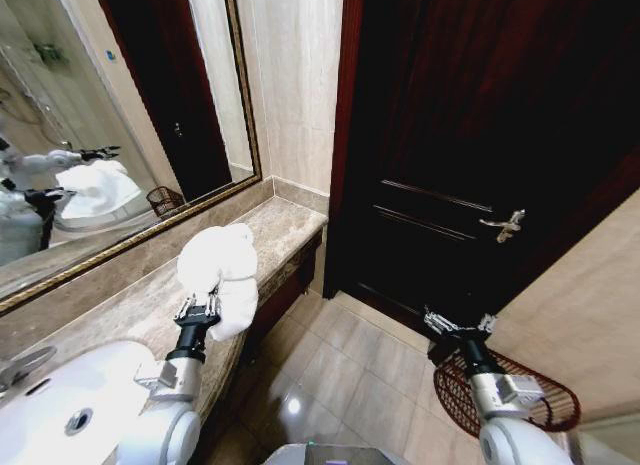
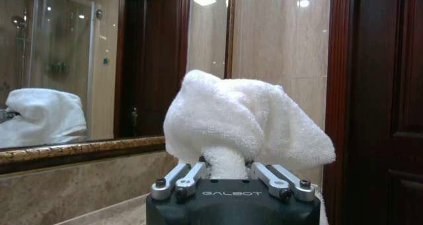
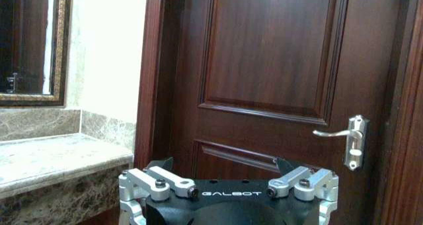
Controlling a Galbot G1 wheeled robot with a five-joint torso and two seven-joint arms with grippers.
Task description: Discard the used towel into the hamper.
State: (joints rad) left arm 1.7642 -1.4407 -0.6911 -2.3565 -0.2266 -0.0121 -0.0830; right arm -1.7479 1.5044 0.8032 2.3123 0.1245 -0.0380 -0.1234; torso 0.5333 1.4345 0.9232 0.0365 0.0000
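Observation:
The used towel (image 1: 222, 263), white and bunched, is held up over the marble counter (image 1: 285, 225) by my left gripper (image 1: 200, 307), which is shut on its lower fold. In the left wrist view the towel (image 2: 244, 121) billows above the left gripper (image 2: 225, 166), and the fingers (image 2: 188, 173) pinch a roll of cloth. The hamper (image 1: 450, 390), a dark red-brown wire basket, stands on the floor at the lower right. My right gripper (image 1: 460, 323) hangs open and holds nothing at the hamper's far rim as the head view shows it, and the right gripper (image 3: 223, 164) faces the door.
A dark wooden door (image 1: 480, 135) with a silver lever handle (image 1: 505, 225) stands ahead. A white sink (image 1: 70, 405) is set in the counter at the lower left, below a gold-framed mirror (image 1: 120, 105). Tiled floor (image 1: 350, 365) lies between the counter and the hamper.

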